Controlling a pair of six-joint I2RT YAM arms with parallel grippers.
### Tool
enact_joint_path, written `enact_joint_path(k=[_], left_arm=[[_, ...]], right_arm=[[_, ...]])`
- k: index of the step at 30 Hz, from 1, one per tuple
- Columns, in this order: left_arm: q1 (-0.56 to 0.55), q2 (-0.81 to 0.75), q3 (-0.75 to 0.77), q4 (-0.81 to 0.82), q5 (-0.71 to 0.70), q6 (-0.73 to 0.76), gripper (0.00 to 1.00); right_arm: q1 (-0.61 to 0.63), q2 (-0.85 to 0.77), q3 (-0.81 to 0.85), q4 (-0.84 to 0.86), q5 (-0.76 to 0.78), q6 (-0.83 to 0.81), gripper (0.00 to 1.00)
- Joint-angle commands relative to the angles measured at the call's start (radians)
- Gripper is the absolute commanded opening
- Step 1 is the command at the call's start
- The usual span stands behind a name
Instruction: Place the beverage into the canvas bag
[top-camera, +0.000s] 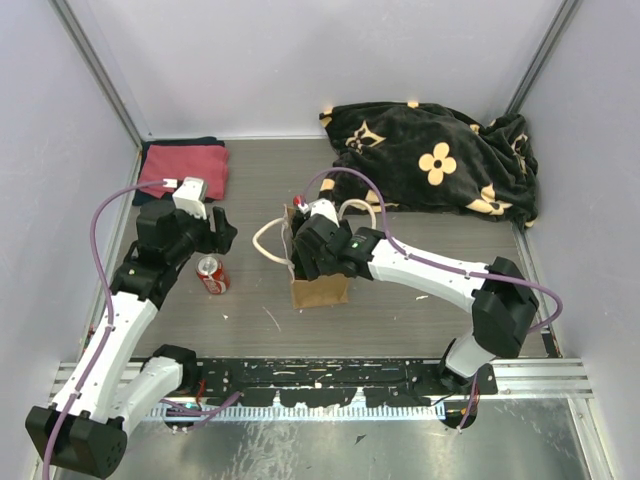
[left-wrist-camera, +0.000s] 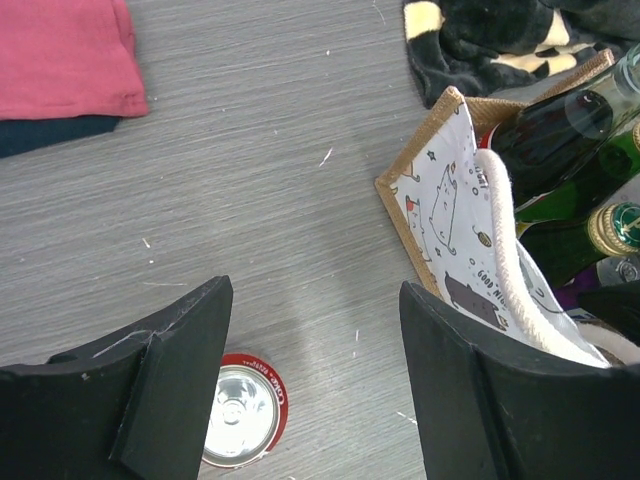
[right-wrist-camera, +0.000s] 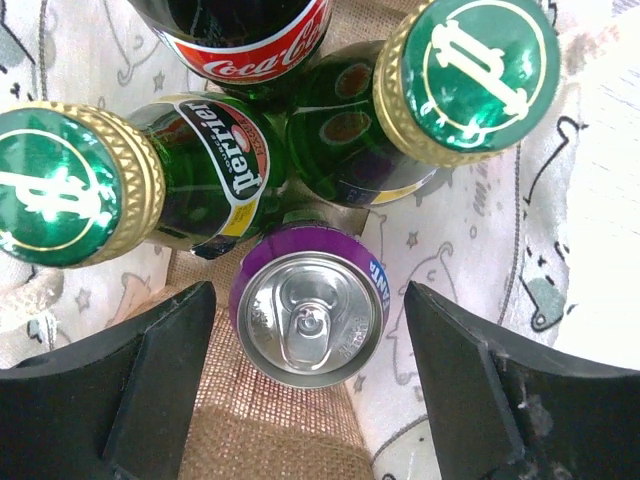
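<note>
beverage: purple aluminium can (right-wrist-camera: 310, 318), silver pull-tab top, upright inside tan canvas bag (top-camera: 322, 290) among green glass bottles (right-wrist-camera: 230, 170) | right tool (right-wrist-camera: 308, 295): fingers apart, flanking can, not touching | left tool (left-wrist-camera: 315, 290): apart, near red soda can (left-wrist-camera: 245, 410) on grey surface (left-wrist-camera: 250, 150)

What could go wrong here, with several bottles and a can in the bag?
The right jaws straddle the purple can close to the bottle caps; pulling out, they may catch one and tip the canvas bag. Little room seems left for the red can on the table.
</note>
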Motion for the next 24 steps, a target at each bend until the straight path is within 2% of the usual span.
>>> enact_joint_path(k=[1,9,18,24], left_arm=[[0.005,-0.033,-0.018,-0.048,0.015,0.018,0.75],[0.005,-0.064,0.005,-0.239,-0.009,0.065,0.76],[0.005,0.045,0.143,-0.512,-0.073,0.28,0.86],[0.005,0.11,0.143,-0.534,-0.102,0.35,0.92]], right_arm=[[0.005,-0.068,0.058,-0.031,0.035,0.0,0.82],[0.007,-0.115,0.087,-0.051,0.035,-0.028,0.87],[0.006,-0.171,0.149,-0.068,0.09,-0.055,0.94],[0.006,-0.202,0.174,-0.103,0.108,-0.057,0.96]])
